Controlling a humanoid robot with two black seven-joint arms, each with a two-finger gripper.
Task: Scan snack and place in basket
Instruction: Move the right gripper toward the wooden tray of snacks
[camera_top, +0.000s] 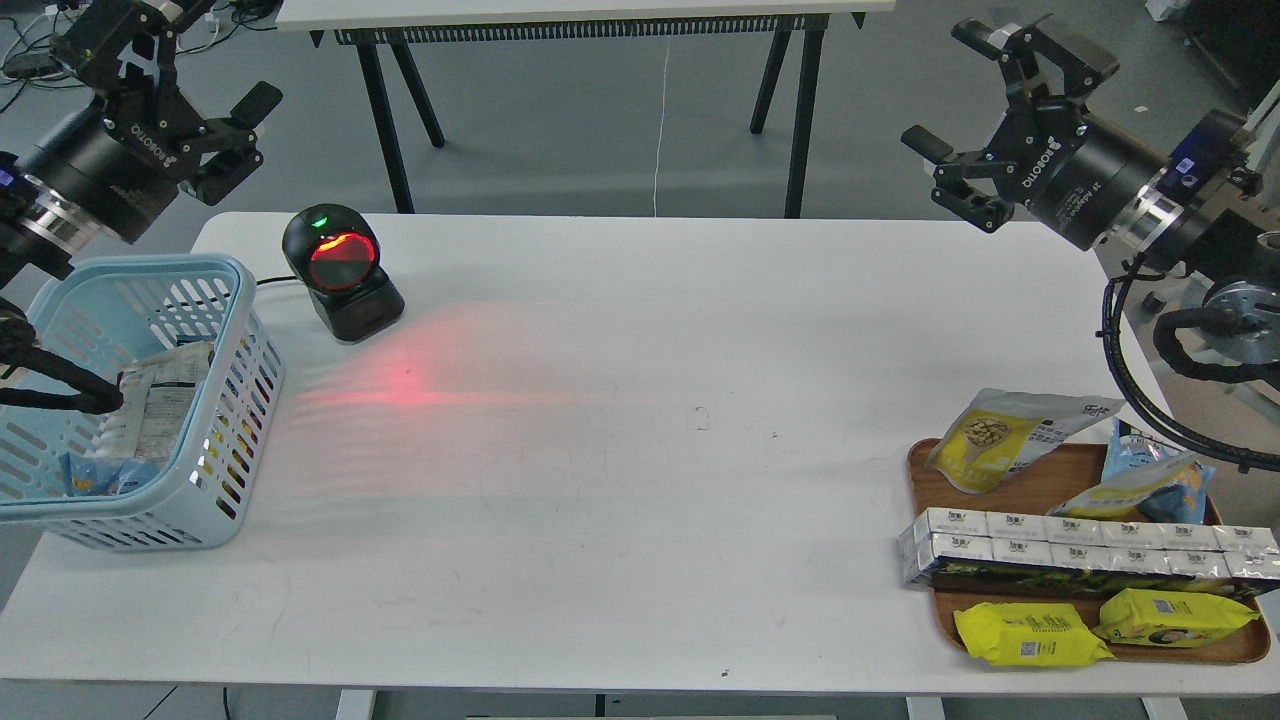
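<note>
The snack (1005, 437), a white-and-yellow pouch picturing a spoonful of round nuts, lies at the back of the brown wooden tray (1030, 492) at the table's right. The light blue basket (236, 400) stands at the left edge, with a pale printed packet (160, 400) and something blue inside. My left gripper (215, 60) hangs open and empty in the air behind the basket. High above the table's right end, my right gripper (945, 85) is open and empty too, well above and behind the tray.
A black barcode scanner (342, 268) with a red window stands right of the basket and throws a red glow onto the white table. The tray also carries a blue-and-yellow bag (1150, 480), a row of silver-wrapped boxes (1080, 548) and two yellow flat packets (1030, 635).
</note>
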